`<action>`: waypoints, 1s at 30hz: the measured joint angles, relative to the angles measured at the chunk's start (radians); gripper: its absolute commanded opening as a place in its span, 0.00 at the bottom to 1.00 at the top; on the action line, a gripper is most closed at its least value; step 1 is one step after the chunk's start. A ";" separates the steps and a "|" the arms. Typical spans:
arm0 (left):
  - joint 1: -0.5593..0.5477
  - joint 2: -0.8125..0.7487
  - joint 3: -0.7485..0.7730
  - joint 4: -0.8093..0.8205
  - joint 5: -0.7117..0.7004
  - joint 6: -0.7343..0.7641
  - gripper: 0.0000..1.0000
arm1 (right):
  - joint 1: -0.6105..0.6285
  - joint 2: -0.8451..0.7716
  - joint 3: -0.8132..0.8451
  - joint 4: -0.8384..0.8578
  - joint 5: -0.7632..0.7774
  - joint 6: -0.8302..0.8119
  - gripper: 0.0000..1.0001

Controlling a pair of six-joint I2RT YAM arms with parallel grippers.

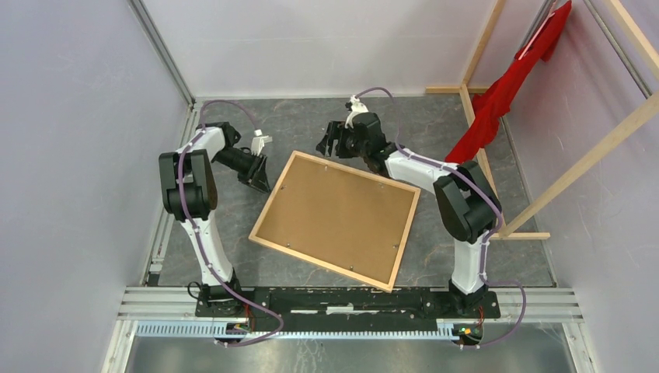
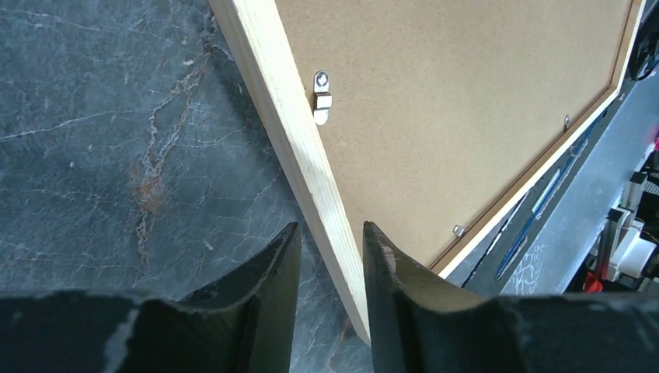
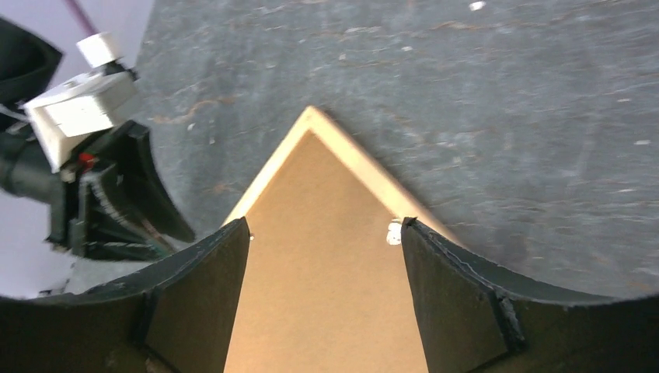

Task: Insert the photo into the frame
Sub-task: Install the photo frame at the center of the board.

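Note:
The frame (image 1: 272, 195) lies back-up on the dark table, its brown backing board (image 1: 336, 214) set inside the thin light wood rim. The photo is out of view. My left gripper (image 1: 260, 180) is at the frame's left rail about midway along it. In the left wrist view its fingers straddle that rail (image 2: 299, 132): the left gripper (image 2: 330, 229) has its right finger against the wood and a gap on the other side. My right gripper (image 1: 330, 144) hovers open over the far corner (image 3: 315, 116), the right gripper (image 3: 325, 225) holding nothing.
Small metal clips (image 2: 322, 97) sit along the rim on the backing board. A red cloth (image 1: 513, 85) hangs on a wooden rack (image 1: 591, 155) at the back right. Pale walls close in the left and back sides.

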 measured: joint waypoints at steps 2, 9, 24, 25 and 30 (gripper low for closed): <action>0.001 0.006 -0.002 0.004 0.005 0.000 0.35 | 0.031 -0.010 -0.018 0.029 0.006 0.020 0.69; 0.003 0.022 -0.038 0.047 -0.002 -0.001 0.28 | 0.197 0.051 -0.025 0.072 -0.023 0.077 0.61; 0.012 0.022 -0.079 0.079 0.029 -0.002 0.20 | 0.248 0.231 0.041 0.124 -0.066 0.179 0.59; 0.012 0.022 -0.079 0.079 0.030 -0.002 0.20 | 0.249 0.243 0.057 0.131 -0.066 0.186 0.59; 0.013 0.022 -0.080 0.080 0.032 -0.002 0.20 | 0.253 0.295 0.124 0.141 -0.079 0.211 0.59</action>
